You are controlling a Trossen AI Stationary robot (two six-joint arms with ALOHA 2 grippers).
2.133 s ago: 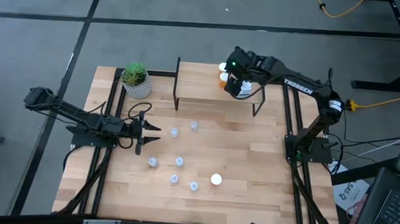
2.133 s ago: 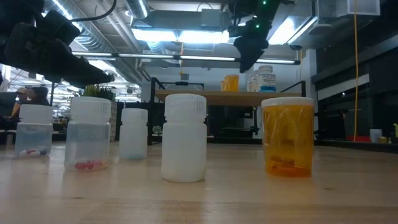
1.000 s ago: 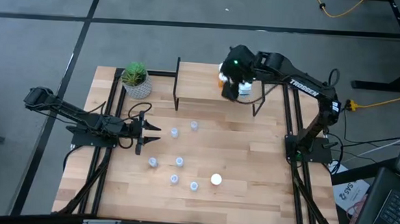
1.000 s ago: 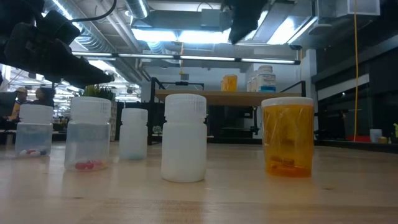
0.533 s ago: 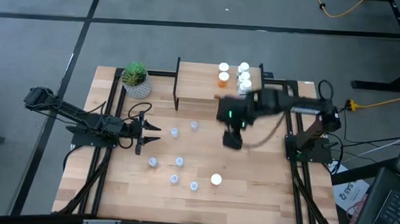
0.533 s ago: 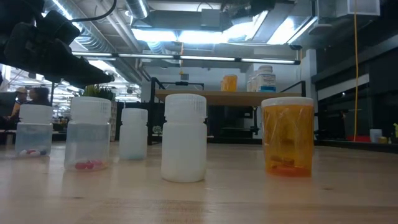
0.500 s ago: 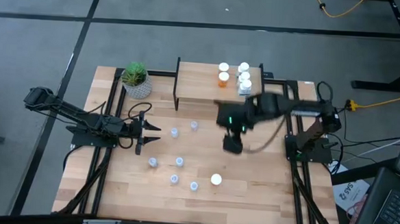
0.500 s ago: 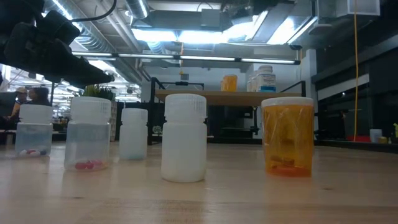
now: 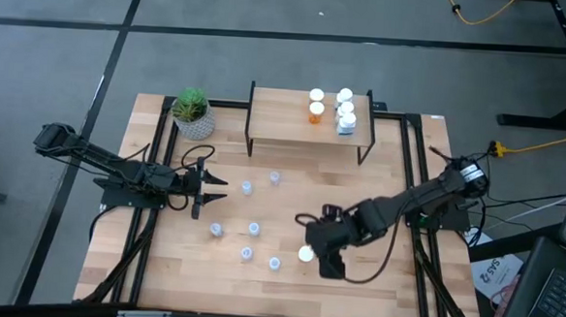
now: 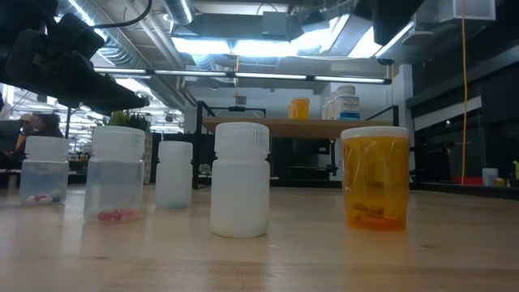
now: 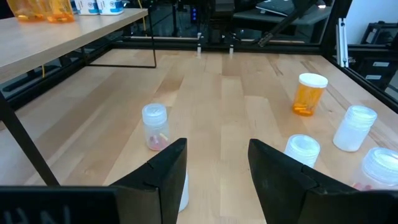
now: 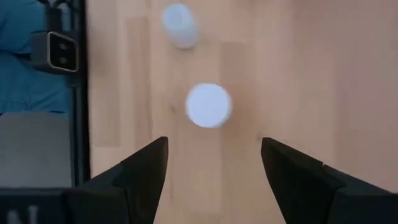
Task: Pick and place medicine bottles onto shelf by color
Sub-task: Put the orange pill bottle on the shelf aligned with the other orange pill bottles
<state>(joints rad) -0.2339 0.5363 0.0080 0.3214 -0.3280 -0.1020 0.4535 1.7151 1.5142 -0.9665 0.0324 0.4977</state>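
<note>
The shelf (image 9: 309, 121) at the far edge carries two orange bottles (image 9: 316, 111) and several white ones (image 9: 346, 109). Several medicine bottles stand on their bases on the table: pale clear ones (image 9: 254, 229), and a white-capped orange one (image 9: 305, 254) near the front. My right gripper (image 9: 320, 261) hovers open above and just right of that orange bottle, whose cap (image 12: 209, 105) shows ahead of the fingers. My left gripper (image 9: 212, 184) waits open at the table's left, level, with a clear bottle (image 11: 154, 126) in front of it.
A potted green plant (image 9: 193, 113) stands at the far left, beside the shelf. Black frame rails (image 9: 412, 199) run along both sides of the table. In the low view a white bottle (image 10: 240, 191) and the orange one (image 10: 375, 178) stand nearest.
My right gripper has swung from above the shelf toward the table's near edge and come down, tipping to point more steeply downward. It now hangs over the orange bottle near the front. Its fingers have stayed open and empty. No bottle has moved.
</note>
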